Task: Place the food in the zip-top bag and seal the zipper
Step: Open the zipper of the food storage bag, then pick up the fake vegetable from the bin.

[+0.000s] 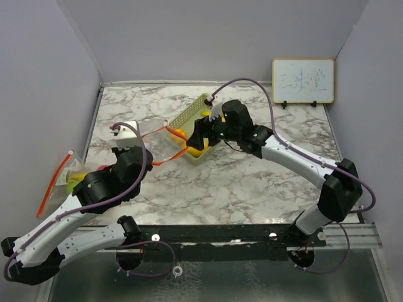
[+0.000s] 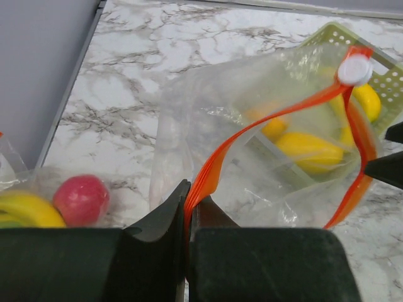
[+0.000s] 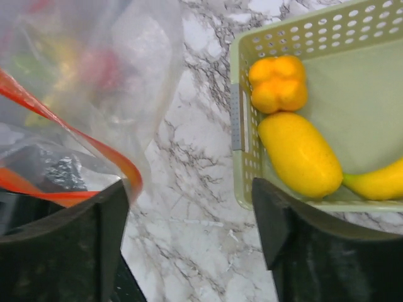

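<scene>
Currently the left hand (image 2: pixel 191 199) is pinched tight on the orange zipper strip (image 2: pixel 264 129) of the zip-top bag (image 2: pixel 208 119), lifting one lip so the mouth gapes toward the pale green basket (image 3: pixel 242 126). The right hand (image 3: pixel 189 220) is spread wide and empty, poised over the marble surface (image 2: pixel 126 56) between the bag's mouth and the basket's near wall. Inside the basket lie a yellow oval fruit (image 3: pixel 299 154), a lumpy orange-yellow fruit (image 3: pixel 278 83) touching it, and part of a banana (image 3: pixel 378 182) at the edge of view. A red apple (image 2: pixel 80 199) sits off to the left beside another banana, apparently behind clear film. The toy fruit looks light, hard and smooth, so it would likely slip from a glancing pinch; the oval one seems best taken across its narrow middle, fingers squarely on opposite sides. The bag is thin, limp and slick, and will probably sag shut unless held by the stiffer zipper band, which is also the sensible place to grip for sealing.
</scene>
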You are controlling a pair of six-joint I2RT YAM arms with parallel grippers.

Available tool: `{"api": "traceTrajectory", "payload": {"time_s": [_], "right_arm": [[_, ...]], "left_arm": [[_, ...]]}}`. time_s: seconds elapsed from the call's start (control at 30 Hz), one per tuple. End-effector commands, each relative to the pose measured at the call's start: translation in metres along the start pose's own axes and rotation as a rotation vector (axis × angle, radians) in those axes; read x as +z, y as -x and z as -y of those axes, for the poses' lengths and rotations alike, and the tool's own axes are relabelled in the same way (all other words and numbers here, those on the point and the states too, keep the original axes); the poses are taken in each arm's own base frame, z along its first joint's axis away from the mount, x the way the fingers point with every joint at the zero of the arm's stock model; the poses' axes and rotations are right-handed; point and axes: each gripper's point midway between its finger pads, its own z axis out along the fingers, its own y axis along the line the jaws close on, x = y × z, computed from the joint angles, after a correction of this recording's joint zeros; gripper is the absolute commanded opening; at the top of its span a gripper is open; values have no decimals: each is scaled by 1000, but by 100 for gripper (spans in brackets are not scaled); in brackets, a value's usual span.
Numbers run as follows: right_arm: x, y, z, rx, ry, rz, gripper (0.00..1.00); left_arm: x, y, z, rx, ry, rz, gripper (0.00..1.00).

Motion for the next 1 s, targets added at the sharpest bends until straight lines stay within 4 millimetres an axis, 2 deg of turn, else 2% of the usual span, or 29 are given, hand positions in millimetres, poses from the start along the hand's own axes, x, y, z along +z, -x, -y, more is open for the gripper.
{"api": "traceTrajectory", "payload": {"time_s": [0.0,0.07,0.17,0.3,0.5,0.7,0.83,0.97], "right_arm": [[-30,46,-39,-132,167,162,88],[-36,52,-37,-134,146,204,99],[-34,59,-25,-126,75,223,100],[-20,65,-4,-108,-22,219,100],[47,48,53,-74,-232,30,100],[101,33,93,-38,-331,-41,100],[133,17,105,-19,-297,-82,100],[159,-3,104,-9,-217,-124,100]], "left_arm": [[11,2,-12,23,127,53,0],[14,0,-14,50,160,56,0],[17,-5,-21,91,233,54,0],[18,-7,-29,113,293,54,0],[20,-9,-25,91,267,68,0],[22,-15,-26,91,274,62,0],[24,-18,-27,97,279,60,0],[26,-22,-24,108,275,50,0]]}}
